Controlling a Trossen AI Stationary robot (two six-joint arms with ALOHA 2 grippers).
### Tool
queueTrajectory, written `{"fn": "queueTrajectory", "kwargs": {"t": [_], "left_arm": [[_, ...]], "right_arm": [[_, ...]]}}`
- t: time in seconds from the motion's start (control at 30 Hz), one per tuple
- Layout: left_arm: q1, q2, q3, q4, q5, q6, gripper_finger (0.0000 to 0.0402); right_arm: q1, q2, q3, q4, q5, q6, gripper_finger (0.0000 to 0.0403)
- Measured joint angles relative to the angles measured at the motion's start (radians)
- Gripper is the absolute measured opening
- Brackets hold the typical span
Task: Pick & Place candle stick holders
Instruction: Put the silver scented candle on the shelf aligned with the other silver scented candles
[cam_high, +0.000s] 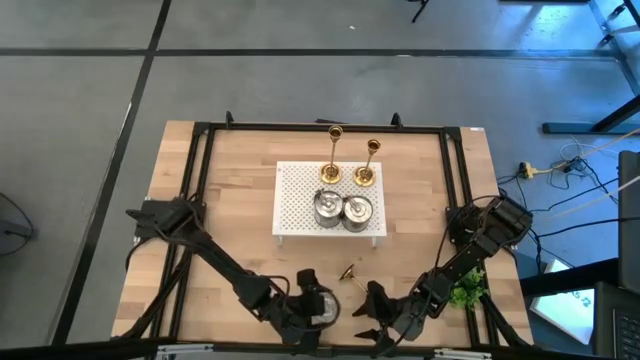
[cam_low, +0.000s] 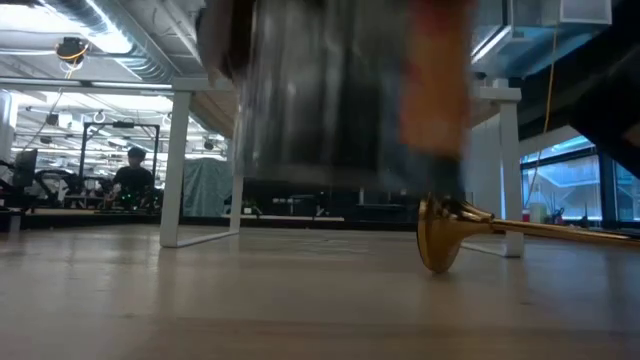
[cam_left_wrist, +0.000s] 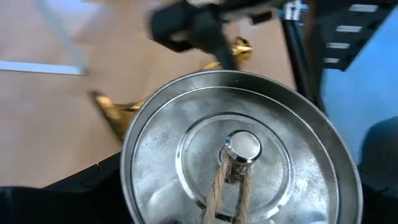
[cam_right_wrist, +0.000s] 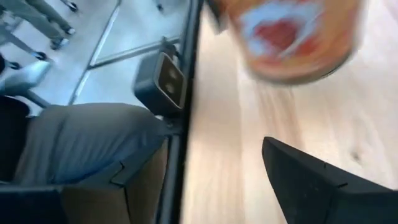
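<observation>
Four holders placed, two to go.
Two gold candlesticks (cam_high: 336, 160) and two silver holders (cam_high: 343, 211) occupy the white stand (cam_high: 295, 200); left pincer (cam_high: 318, 305) spread around the third silver holder (cam_left_wrist: 239, 149); fallen candlestick (cam_high: 349, 272) lies beside the half-open, empty right pincer (cam_high: 375, 318).

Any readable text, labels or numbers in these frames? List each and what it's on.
None readable.
Blurred orange-and-red label on a round object in the right wrist view: print too smeared to read.
Shiny silver round holder in the left gripper: no markings visible.
Gold candlestick lying on its side: no markings.
White perforated rectangular stand: no text.
</observation>
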Motion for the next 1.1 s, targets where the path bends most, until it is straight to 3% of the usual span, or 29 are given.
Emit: {"fn": "queueTrajectory", "kwargs": {"t": [0.17, 0.43, 0.7, 0.93, 1.1], "left_arm": [[-0.014, -0.105, 0.000, -0.151, -0.117, -0.018, 0.0354], [-0.047, -0.306, 0.001, -0.427, -0.269, -0.076, 0.0354], [-0.057, -0.472, -0.017, -0.572, -0.373, -0.078, 0.0354], [0.033, -0.620, -0.177, -0.563, -0.360, -0.080, 0.0354], [0.126, -0.734, -0.313, -0.467, -0.275, -0.040, 0.0354]], "right_arm": [[0.010, 0.000, 0.000, 0.058, -0.026, -0.092, 0.0266], [0.000, 0.000, 0.000, 0.125, -0.201, -0.201, 0.0266], [-0.005, 0.000, 0.000, 0.133, -0.210, -0.209, 0.0266], [-0.006, 0.000, 0.000, 0.136, -0.210, -0.209, 0.0266], [-0.007, 0.000, 0.000, 0.135, -0.210, -0.209, 0.0266]]}}
